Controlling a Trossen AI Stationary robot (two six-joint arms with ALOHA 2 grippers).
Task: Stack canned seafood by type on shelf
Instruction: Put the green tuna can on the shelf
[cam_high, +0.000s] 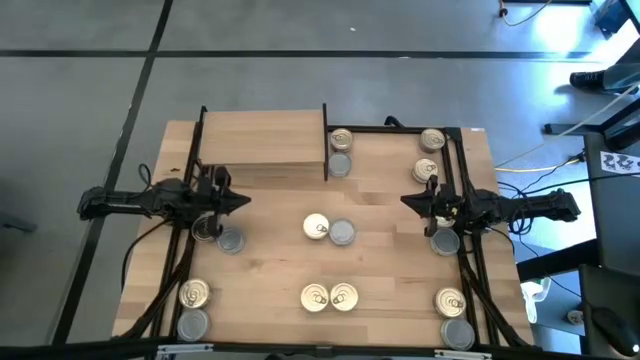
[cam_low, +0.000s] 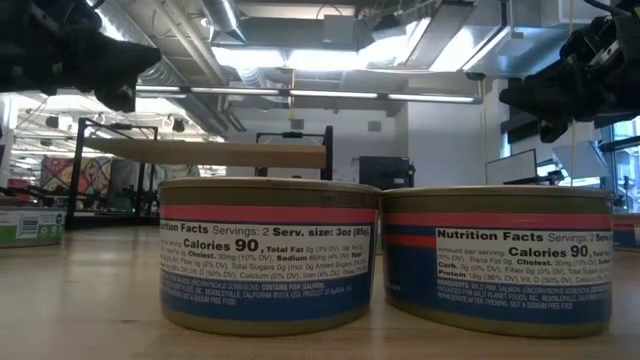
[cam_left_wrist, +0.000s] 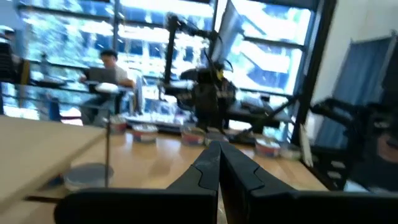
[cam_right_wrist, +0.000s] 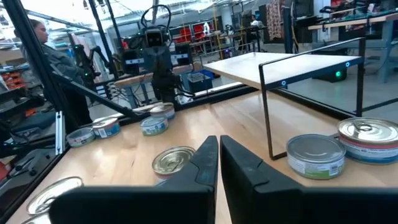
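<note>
Both arms parked over the table, nothing on the shelf.
From above, tins (cam_high: 329, 229) sit in pairs around the table, one pair right beside the bare shelf (cam_high: 262, 137). Left gripper (cam_high: 243, 201) and right gripper (cam_high: 406, 201) hang over their own sides of the table. Wrist views show both pinched closed, holding nothing.
</note>
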